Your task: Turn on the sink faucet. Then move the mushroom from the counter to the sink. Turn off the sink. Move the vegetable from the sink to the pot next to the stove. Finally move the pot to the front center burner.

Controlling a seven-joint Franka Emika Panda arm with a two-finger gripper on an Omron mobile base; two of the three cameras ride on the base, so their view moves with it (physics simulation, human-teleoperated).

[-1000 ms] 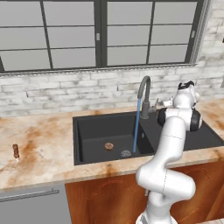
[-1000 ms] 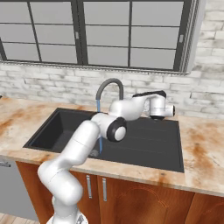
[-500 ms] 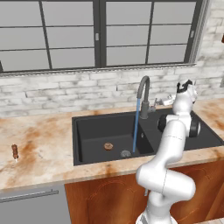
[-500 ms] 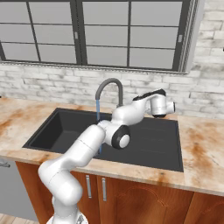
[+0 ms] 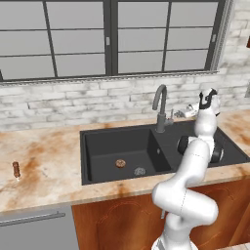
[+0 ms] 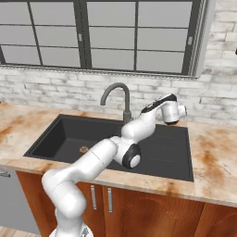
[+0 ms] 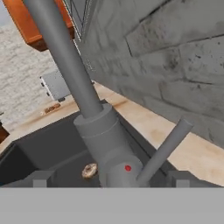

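The claw (image 7: pixel 107 178) stands spread wide and grasps nothing, its tips flanking the base of the sink faucet (image 5: pixel 160 108) at the sink's (image 5: pixel 97 139) back rim. The lever (image 7: pixel 164 151) slants up from the faucet base toward the brick wall, just beside the tips. No water shows. The mushroom (image 5: pixel 120 163) lies on the basin floor, well below and toward the tabletop's (image 5: pixel 44 161) front edge.

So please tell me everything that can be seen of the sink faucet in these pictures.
The sink faucet is a tall dark grey, matte metal gooseneck with an arched top, upright on a thicker round base at the back edge of the black sink. A thin straight lever sticks out sideways, and a small red dot marks the base. No water runs from it. The open gripper sits close at the base, not touching.
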